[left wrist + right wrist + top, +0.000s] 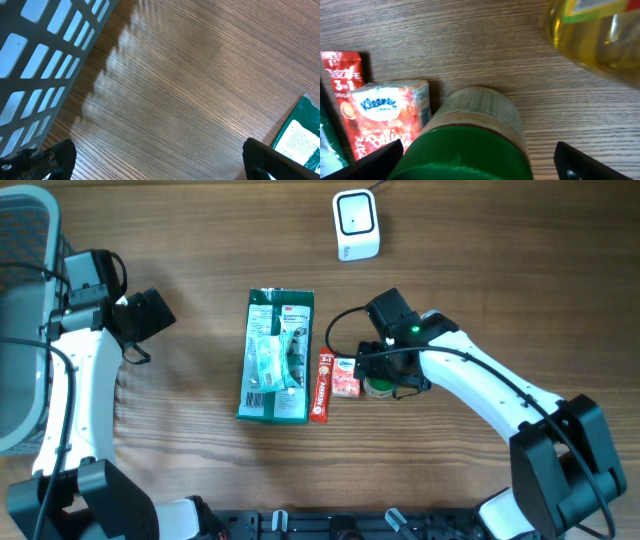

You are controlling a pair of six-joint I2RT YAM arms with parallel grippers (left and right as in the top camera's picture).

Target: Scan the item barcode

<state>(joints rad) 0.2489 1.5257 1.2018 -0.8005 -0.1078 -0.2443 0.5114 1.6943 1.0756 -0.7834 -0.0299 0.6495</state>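
- The wooden bench [200, 240] holds everything.
- A grey basket [20, 330] sits at the bench's left edge.
- The left gripper [160, 160] hangs over bare wood near the basket. Its fingers are wide apart, with nothing between them.
- The right gripper [479, 157] is over the middle of the bench, a bit to the right. Its fingers are wide apart, one on each side of the jar, and they are not squeezing it.
- A green packet [277, 357] lies flat in the middle of the bench. It says "3M"; its other writing is too small to read.
- A white scanner [355, 225] stands near the far edge, well apart from the other things.
- A yellow bottle [600, 35] shows only in the right wrist view, near the jar. Its label cannot be read.
- The jar [475, 112] has a green lid. It sits just right of the tissue pack. Its label print is too blurry to read.
- The pink-red tissue pack [385, 115] says "Kleenex". It lies between the jar and the stick.
- The red stick [342, 85] says "Nescafé 3 in 1". It lies just beside the green packet's right edge.
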